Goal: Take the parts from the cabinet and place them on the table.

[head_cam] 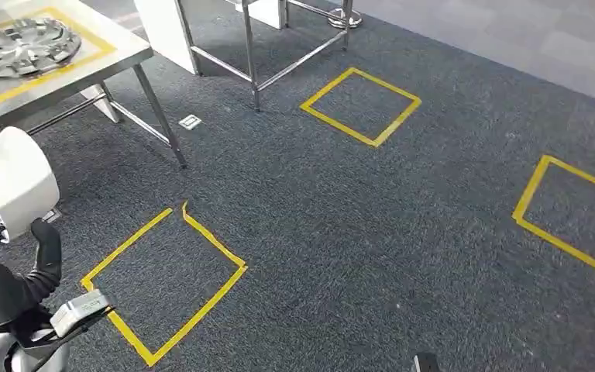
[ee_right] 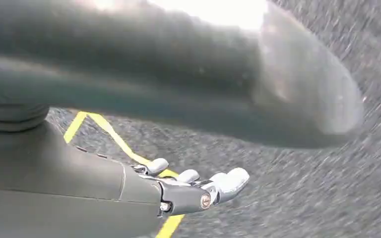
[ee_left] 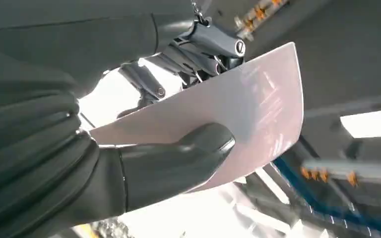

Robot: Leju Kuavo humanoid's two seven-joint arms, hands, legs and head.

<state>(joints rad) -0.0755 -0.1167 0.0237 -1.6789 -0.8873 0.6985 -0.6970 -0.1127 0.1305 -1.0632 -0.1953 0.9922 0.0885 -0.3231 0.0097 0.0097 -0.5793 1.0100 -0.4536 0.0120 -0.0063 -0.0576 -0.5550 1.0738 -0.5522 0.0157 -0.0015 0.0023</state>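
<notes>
My left hand (head_cam: 4, 263) holds a white curved panel (head_cam: 12, 178) up at the lower left of the head view. In the left wrist view the thumb (ee_left: 188, 148) presses on the near face of the white panel (ee_left: 258, 99), with the darker fingers (ee_left: 203, 47) behind it. At the top left stands a steel table (head_cam: 120, 54) marked with yellow tape, and a silver wheel cover (head_cam: 23, 45) lies on it. My right hand (ee_right: 188, 191) hangs over the carpet with its fingers stretched out and nothing in them.
Dark carpet with yellow tape squares: one beside my left arm (head_cam: 163, 279), one further ahead (head_cam: 360, 105), one at the right edge (head_cam: 573, 209). A metal frame's legs (head_cam: 252, 58) stand at the top centre. A small floor socket (head_cam: 190, 122) lies near the table leg (head_cam: 163, 116).
</notes>
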